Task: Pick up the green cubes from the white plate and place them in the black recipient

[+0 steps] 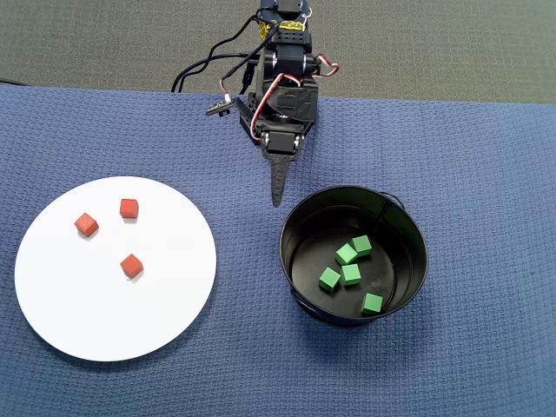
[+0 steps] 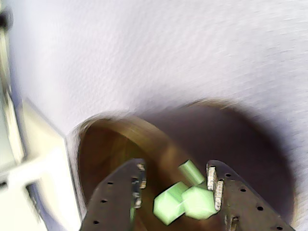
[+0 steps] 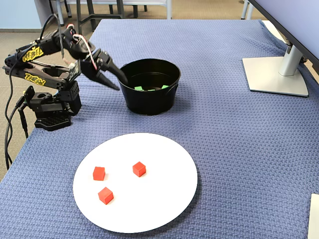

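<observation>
On the blue-clothed counter (image 1: 486, 174), the white plate (image 1: 104, 321) at overhead left holds only three red cubes (image 1: 129, 265). The black recipient (image 1: 300, 217) at right holds all five green cubes (image 1: 351, 274) — light, stiff, matte, best pinched across flat faces. The gripper (image 1: 277, 196), beside the pot's far-left rim, looks narrowly parted and empty.

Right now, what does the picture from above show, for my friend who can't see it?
Five green cubes sit inside a black pot on a blue cloth. Left of it, a white plate holds three red cubes, and the arm's end effector points down between them.
</observation>
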Action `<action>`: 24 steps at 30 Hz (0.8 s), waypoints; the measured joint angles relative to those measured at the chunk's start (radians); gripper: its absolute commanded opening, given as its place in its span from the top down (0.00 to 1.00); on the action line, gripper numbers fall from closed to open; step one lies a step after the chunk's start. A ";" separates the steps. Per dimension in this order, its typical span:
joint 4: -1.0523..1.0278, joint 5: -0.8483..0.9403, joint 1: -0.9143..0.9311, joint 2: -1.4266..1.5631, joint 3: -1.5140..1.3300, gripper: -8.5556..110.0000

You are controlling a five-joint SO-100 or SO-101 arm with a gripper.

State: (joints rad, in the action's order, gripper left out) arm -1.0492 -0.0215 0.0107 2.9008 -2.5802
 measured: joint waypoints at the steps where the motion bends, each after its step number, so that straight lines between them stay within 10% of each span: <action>1: 0.000 0.000 0.005 0.023 -0.026 0.85; 24: 0.104 0.092 0.077 0.091 -0.328 0.90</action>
State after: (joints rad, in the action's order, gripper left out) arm -0.9449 0.0706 0.0874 2.9913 -2.9084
